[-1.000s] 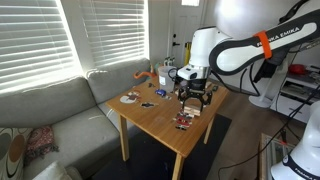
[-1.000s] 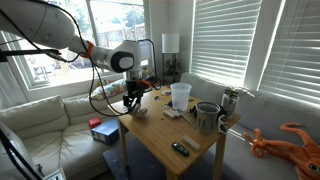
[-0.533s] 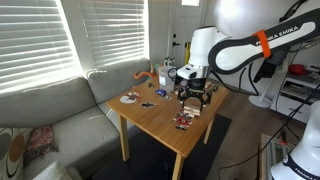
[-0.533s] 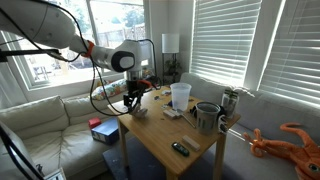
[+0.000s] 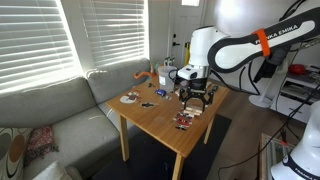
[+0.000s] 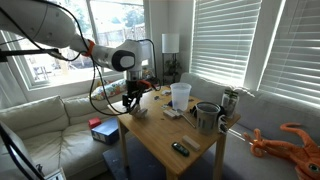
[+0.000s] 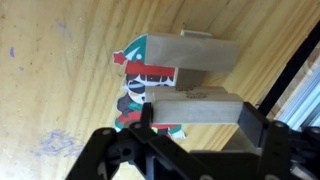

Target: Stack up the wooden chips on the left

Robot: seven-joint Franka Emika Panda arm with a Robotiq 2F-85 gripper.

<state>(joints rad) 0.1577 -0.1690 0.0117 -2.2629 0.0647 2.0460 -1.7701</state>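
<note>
In an exterior view I see a pale wooden table in a living room, with a grey sofa along the table's far side and slatted blinds on the window behind it. A round white paper cut-out lies near the table's sofa-side edge. My claw hangs low over the table's end nearest my arm; the pale chips show stacked under it

From the opposite exterior view, the table carries a white cup towards its middle and a dark mug by its window-side edge. My claw points down at the table's corner beside the sofa

In the wrist view the wooden chips lie stacked across another block, side by side and parallel, over a printed scrap in red and teal. My claw is clamped on the nearer chip, one finger at each end; the farther chip lies free just beyond it

Against the frames half a second and a second back, I find nothing moved: arm, claw and table things sit the same
</note>
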